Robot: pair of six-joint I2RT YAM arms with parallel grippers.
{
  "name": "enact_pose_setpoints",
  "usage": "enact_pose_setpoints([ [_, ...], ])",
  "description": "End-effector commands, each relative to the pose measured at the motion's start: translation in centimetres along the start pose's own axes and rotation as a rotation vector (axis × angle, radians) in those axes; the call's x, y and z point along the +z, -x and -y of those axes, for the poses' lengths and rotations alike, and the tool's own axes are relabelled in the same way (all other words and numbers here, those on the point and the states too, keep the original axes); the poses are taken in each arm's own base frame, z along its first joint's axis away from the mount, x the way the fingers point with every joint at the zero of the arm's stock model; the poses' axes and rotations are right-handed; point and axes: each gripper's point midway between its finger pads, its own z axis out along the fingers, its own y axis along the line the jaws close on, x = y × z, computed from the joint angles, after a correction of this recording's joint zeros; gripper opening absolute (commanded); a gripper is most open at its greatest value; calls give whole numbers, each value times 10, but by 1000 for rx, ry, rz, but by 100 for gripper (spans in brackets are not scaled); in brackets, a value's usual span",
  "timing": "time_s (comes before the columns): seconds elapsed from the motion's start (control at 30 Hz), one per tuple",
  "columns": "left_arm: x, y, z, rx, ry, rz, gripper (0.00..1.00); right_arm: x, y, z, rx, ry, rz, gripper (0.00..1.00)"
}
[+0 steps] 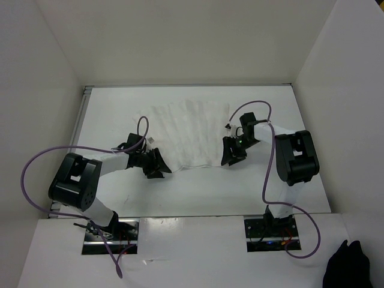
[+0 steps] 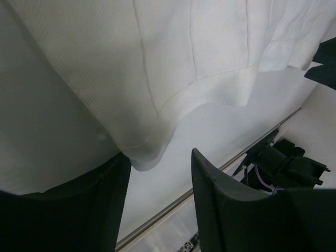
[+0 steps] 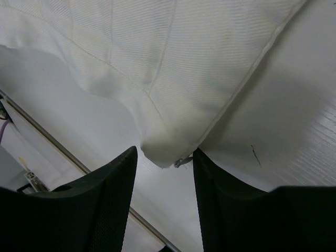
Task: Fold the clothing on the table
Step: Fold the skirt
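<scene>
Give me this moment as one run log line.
left gripper: open, at clothing near-left corner | right gripper: open, around near-right corner | clothing: spread out, unfolded | fold: not begun

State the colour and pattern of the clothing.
The clothing is white with fine ribbing and thin seam lines, clearest in the right wrist view.

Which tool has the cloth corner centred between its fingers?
Right tool: corner of the thin white ribbed fabric sits mid-gap. At the left tool it's off-centre, by one finger.

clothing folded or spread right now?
Spread. The clothing lies opened out flat on the table, no half laid over the other. Its near corners sit at the left claw and right claw.
</scene>
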Motion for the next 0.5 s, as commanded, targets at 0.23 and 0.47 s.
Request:
enact_pose_setpoints([
  [0.23,0,3,-8,25,55,42,9,-1,13,-7,-62,27,38,10],
  [0.47,-17,8,-5,40,90,110,0,-55,27,-44,-233,28,247,0],
])
